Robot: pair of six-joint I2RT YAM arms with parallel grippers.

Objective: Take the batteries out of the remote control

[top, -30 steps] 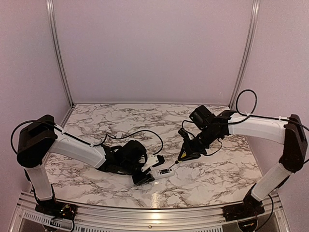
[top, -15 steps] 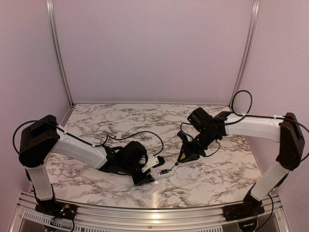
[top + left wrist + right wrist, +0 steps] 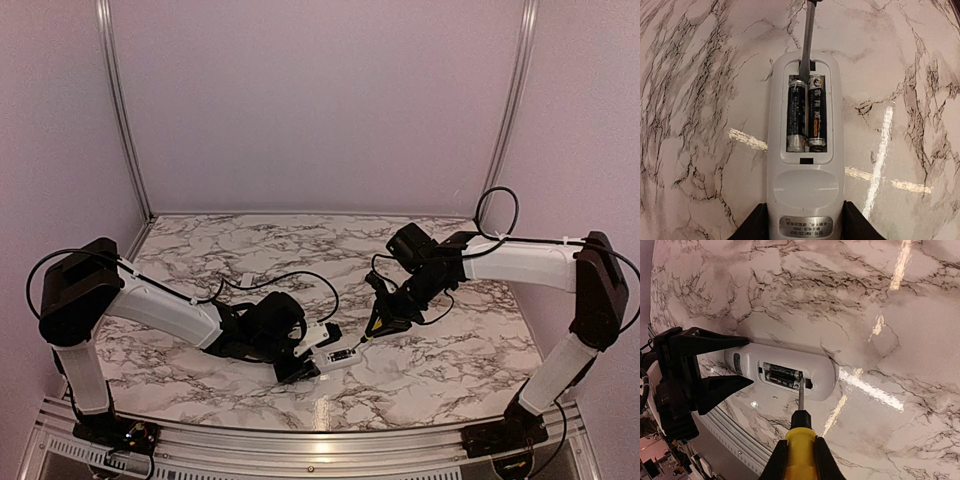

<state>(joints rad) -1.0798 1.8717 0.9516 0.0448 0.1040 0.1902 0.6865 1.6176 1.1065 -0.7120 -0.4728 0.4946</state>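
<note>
- The worktop (image 3: 300,240) is a white marble-patterned sheet with dark grey veins running all over it. In both wrist views, bright streaks of reflected light cross it.
- Plain pale pink walls (image 3: 320,100) close the space in at the back and on both sides.
- Two metal posts (image 3: 118,110) rise from the back corners, and a metal rail (image 3: 320,452) runs along the near edge, where the arm bases are bolted.
- A thin black cable (image 3: 300,274) loops over the worktop behind the left arm.
- The remote control (image 3: 805,187) lies flat on the worktop close to the near edge, a little right of centre, between the two arms. Its open compartment faces up.
- The batteries (image 3: 817,115) sit side by side inside that compartment, dark with lighter metal ends. Both are seated in it.
- The left claw (image 3: 805,222) pinches the label end of the remote control, with one black finger pressed against each long side.
- The right claw (image 3: 801,460) is clamped around the yellow handle of a screwdriver (image 3: 800,432), which slants down toward the remote control.
- The blade tip reaches the notch at the compartment's far end, right at the end of one battery. We cannot tell whether it actually touches the battery.
</note>
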